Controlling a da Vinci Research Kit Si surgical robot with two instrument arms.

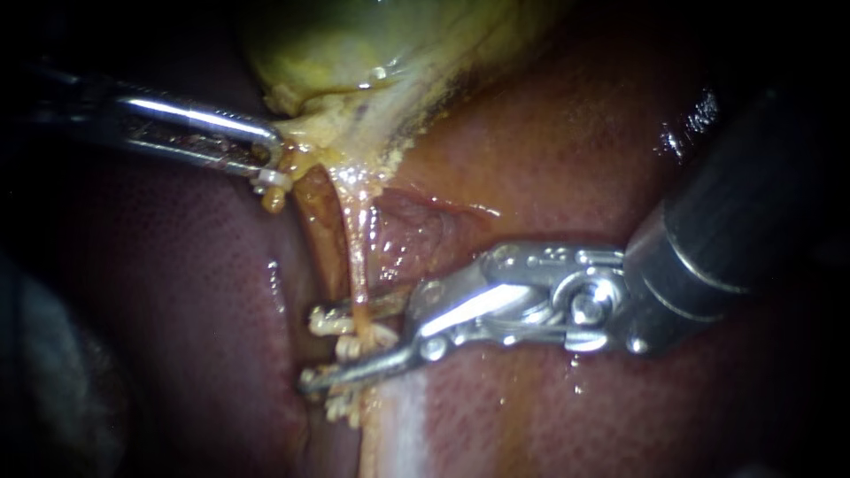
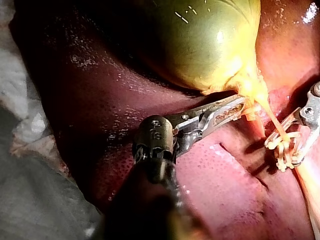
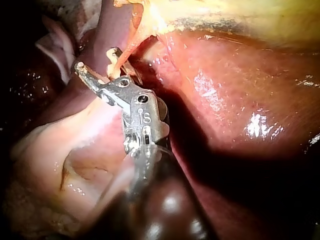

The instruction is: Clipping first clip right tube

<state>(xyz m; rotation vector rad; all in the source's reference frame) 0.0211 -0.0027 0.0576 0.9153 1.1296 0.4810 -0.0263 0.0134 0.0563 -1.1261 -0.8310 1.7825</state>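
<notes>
The left tool comes in from the left and reaches the narrow lower end of the gallbladder. Its jaws lie nearly together and pinch the yellowish fringe of tissue there from two sides. The left wrist view shows the same hold, with the left tool closed against the pale yellow neck under the green, rounded gallbladder.

From that neck a thin, pale orange tube runs down over the liver and passes between the jaws of the right tool. This tool enters from the right on a dark shaft with a shiny metal wrist. Its jaws stand apart, one on each side of the tube, with a clear gap between them. A whitish, ribbed clip sits in them, a leg against each jaw, so the tube lies inside the open clip. Whether the clip already presses on the tube cannot be told.

In the left wrist view the right tool is just past the left one, and the clip shows as pale toothed loops around the tube.

In the right wrist view the right tool points at the tube, with the liver beside it, red and wet.
</notes>
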